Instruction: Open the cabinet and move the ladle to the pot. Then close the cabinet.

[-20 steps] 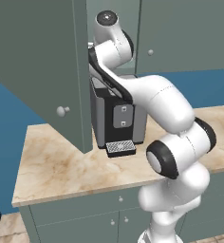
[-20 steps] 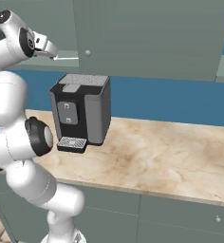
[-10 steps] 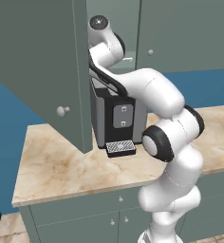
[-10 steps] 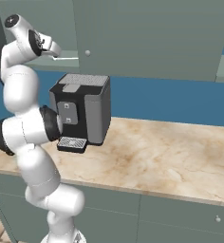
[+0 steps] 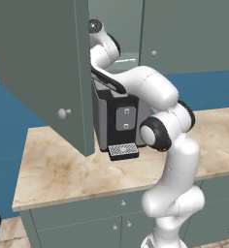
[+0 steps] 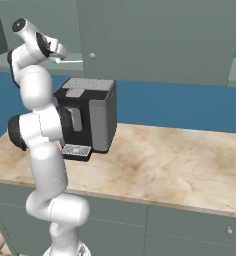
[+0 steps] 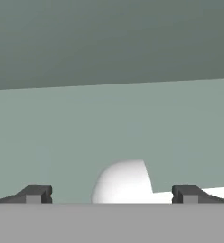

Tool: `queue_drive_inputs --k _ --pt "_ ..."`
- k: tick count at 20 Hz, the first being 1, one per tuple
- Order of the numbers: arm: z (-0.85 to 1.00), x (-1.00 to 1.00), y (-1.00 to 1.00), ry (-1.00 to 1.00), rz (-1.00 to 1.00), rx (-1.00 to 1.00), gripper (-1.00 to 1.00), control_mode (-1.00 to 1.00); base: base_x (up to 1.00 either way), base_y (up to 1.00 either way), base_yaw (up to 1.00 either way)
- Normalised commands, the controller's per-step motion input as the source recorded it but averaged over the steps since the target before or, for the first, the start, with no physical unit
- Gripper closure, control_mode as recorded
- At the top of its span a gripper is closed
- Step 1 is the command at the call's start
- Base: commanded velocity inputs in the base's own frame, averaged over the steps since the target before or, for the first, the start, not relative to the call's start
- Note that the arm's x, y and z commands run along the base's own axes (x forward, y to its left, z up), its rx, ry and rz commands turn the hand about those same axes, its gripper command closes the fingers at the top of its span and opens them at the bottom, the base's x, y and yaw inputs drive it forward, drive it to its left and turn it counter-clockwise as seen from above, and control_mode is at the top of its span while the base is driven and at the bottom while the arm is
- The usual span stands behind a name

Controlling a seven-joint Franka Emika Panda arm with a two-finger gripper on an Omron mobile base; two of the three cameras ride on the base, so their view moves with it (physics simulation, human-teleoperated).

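Note:
The cabinet (image 5: 117, 24) stands with its left door (image 5: 39, 63) swung wide open. My arm reaches up into the opening. On the cabinet shelf lies the ladle (image 7: 121, 182); its pale round bowl sits between my fingertips (image 7: 35, 193) and its thin handle (image 7: 218, 192) runs off to the right. The handle also shows as a pale line, the ladle (image 6: 72, 61) in the right base view and the ladle (image 5: 122, 61) in the left one. My gripper (image 7: 111, 194) is open around the bowl, and whether it touches it I cannot tell. My gripper (image 6: 59, 52) points into the cabinet. The pot is out of view.
A black and grey coffee machine (image 5: 116, 121) stands on the marble counter (image 5: 58, 169) right under the opening, close to my arm. The open door hangs over the counter's left part. The neighbouring cabinet door (image 6: 155, 40) is shut. Drawer fronts (image 6: 190, 230) run below the counter.
The arm has drawn its elbow in and straightened upward, and the hand has pushed further into the cabinet toward the ladle. The jaws have stayed open.

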Motion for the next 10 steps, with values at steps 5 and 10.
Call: queue_drive_inputs --k 5,10 --pt "-0.16 0.21 0.00 0.00 -0.01 -0.03 1.00 -1.00 0.00 0.00 0.00" --pt "-0.24 0.00 0.00 0.03 -0.03 0.00 1.00 -1.00 0.00 0.00 0.00"
